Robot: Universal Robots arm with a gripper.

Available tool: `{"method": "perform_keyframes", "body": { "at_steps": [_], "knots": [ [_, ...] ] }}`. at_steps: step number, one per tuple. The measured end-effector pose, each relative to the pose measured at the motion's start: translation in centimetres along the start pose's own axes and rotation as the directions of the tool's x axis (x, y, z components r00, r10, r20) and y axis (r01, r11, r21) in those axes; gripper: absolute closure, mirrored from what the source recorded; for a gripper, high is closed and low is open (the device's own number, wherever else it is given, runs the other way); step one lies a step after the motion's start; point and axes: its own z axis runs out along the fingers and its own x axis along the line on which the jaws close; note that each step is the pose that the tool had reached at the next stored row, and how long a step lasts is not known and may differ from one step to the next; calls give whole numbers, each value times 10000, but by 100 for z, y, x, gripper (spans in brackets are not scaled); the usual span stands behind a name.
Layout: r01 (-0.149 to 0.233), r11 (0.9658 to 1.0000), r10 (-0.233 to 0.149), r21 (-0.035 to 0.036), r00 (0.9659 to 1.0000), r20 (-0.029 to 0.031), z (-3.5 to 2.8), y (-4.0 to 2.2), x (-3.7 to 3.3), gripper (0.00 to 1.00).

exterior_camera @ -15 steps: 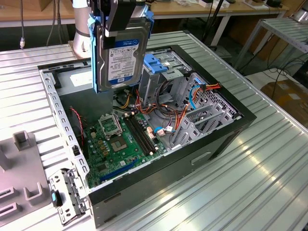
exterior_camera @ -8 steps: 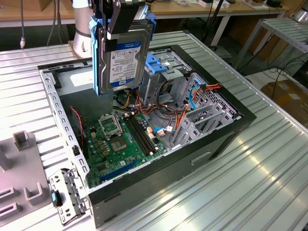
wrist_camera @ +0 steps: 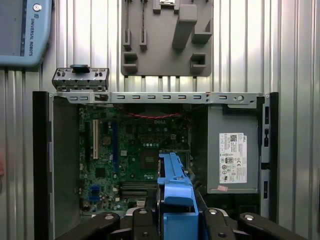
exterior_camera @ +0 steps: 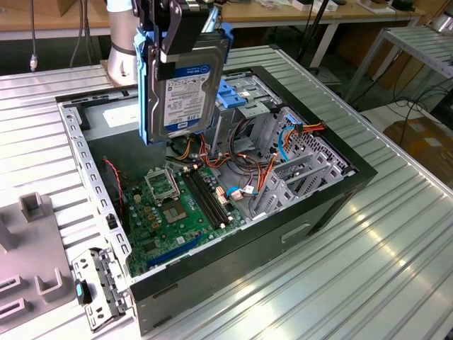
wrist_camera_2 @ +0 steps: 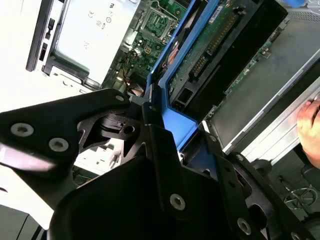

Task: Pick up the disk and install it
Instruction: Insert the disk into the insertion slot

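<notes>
Gripper (wrist_camera_2: pixel 159 131): 1, black linkages closest to the lens in both wrist views, jaws clamped narrow on the disk (wrist_camera_2: pixel 215 50) by its upper end. The disk's blue rail sits right between the fingers (wrist_camera: pixel 142 222).

Disk: 1, hanging upright in the air above the open computer case (exterior_camera: pixel 248 263), not touching anything inside it. In the exterior view its label faces the camera and there are 2 blue rails, one on each long edge. The second wrist view gives the other face (green circuit board). It is over the end of the case with the power supply (wrist_camera: pixel 232 150), just beside that box and above the motherboard (exterior_camera: pixel 177 212).

Case: 1, lid off, lying mid-worktop (exterior_camera: pixel 354 269). Inside are 1 motherboard, 1 grey power supply with a white sticker, and 1 grey drive cage (exterior_camera: pixel 249 119) with 1 blue bracket (exterior_camera: pixel 232 93) on top, right next to the disk in the exterior view.

Grey fixture plate (exterior_camera: pixel 35 248): 1, at the worktop edge on the exterior view's left. Beside it is 1 small metal bracket (exterior_camera: pixel 99 292), close against the case corner.

Person's hand (wrist_camera_2: pixel 311 131): 1, at the picture edge in the second wrist view.
</notes>
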Motion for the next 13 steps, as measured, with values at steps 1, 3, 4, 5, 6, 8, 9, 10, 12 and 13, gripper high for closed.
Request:
{"method": "perform_keyframes", "body": {
  "at_steps": [1, 3, 4, 5, 6, 8, 9, 10, 12, 13],
  "knots": [
    [0, 10000, 0, 0, 10000, -1, 0, 0, 8, 63],
    [0, 10000, 0, 0, 10000, -1, 0, 0, 25, 63],
    [0, 10000, 0, 0, 10000, -2, 0, 0, 45, 63],
    [0, 10000, 0, 0, 10000, -2, 0, 0, 60, 63],
    [0, 10000, 0, -1, 10000, -3, 0, 0, 72, 63],
    [0, 10000, 0, 0, 10000, -3, 0, 0, 97, 63],
    [0, 10000, 0, 0, 10000, -3, 1, -1, 107, 63],
    [0, 10000, 0, 0, 10000, -3, 1, -1, 117, 63],
    [-2, 10000, 2, 0, 10000, -3, 1, 0, 131, 63],
    [-1, 10000, 1, 0, 10000, -3, 1, -1, 131, 63]
  ]
}}
